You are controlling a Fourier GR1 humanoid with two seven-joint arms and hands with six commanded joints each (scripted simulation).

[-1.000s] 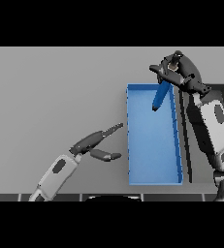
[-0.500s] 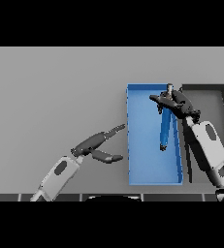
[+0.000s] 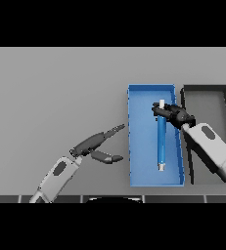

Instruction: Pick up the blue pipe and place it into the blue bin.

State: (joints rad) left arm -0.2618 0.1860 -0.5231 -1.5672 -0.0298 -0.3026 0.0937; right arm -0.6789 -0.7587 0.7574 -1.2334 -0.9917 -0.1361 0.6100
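Observation:
The blue pipe (image 3: 161,141) lies lengthwise inside the blue bin (image 3: 140,141), white caps at both ends, its near end close to the bin's front. My right hand (image 3: 172,114) hovers over the bin's far half, fingers curled round the pipe's far end. My left hand (image 3: 96,144) rests over the table to the left of the bin, fingers straight and thumb apart, holding nothing.
A dark grey bin (image 3: 207,95) stands directly to the right of the blue bin, and my right forearm (image 3: 210,146) crosses over it. Bare grey table stretches to the left and behind.
The right hand has come down and nearer with the pipe, which has swung from hanging at a slant to lying nearly level in the blue bin. The left hand has barely moved.

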